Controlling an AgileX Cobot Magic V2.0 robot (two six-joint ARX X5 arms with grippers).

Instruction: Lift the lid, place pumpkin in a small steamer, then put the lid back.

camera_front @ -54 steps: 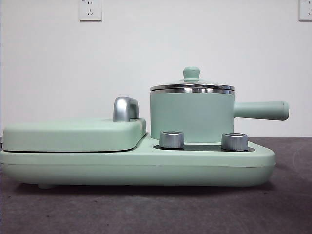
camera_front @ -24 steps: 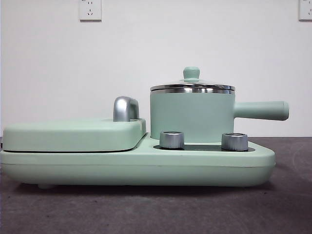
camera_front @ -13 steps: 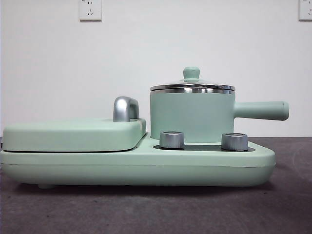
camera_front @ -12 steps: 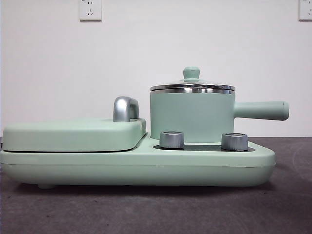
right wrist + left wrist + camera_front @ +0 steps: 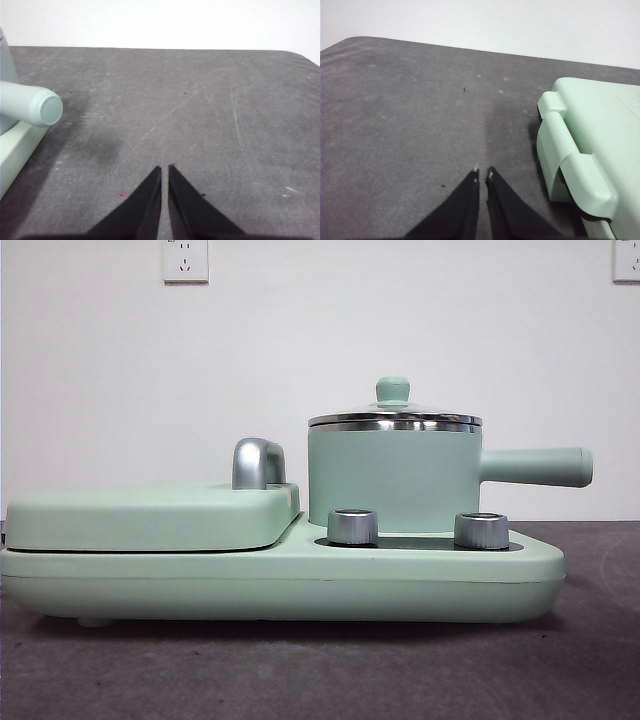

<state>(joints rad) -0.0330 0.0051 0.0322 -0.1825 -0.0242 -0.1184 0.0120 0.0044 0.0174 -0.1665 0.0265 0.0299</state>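
Mint-green pot (image 5: 394, 478): sits on the cooker base (image 5: 280, 585), handle sticking out to the side.
Lid (image 5: 394, 416): on the pot, knob up.
Pumpkin: can't see it anywhere.
Left end effector (image 5: 482, 174): jaws nearly together, holding nothing — over bare desk (image 5: 410, 115) beside the cooker.
Right end effector (image 5: 165, 170): same deal — near the handle tip, empty.
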